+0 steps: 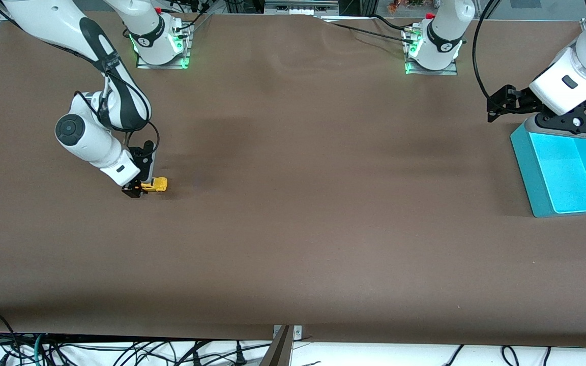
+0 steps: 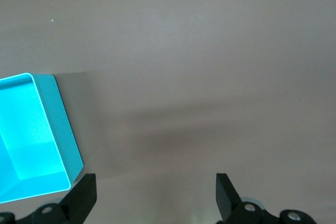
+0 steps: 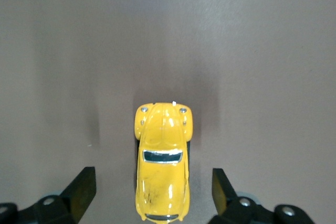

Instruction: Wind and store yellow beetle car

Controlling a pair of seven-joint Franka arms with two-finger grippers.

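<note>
The yellow beetle car (image 1: 156,184) stands on the brown table toward the right arm's end. In the right wrist view the car (image 3: 161,166) lies between the two open fingers with a gap on each side, its rear end at the picture's edge. My right gripper (image 1: 135,190) is a little above the table, coming down over the car's rear, open and not touching it. My left gripper (image 1: 496,108) is open and empty, held in the air beside the blue bin (image 1: 567,175). Its fingers (image 2: 84,195) frame bare table.
The open light-blue bin stands at the left arm's end of the table and shows empty; its corner also shows in the left wrist view (image 2: 31,140). The two arm bases (image 1: 160,46) stand along the table's edge farthest from the front camera.
</note>
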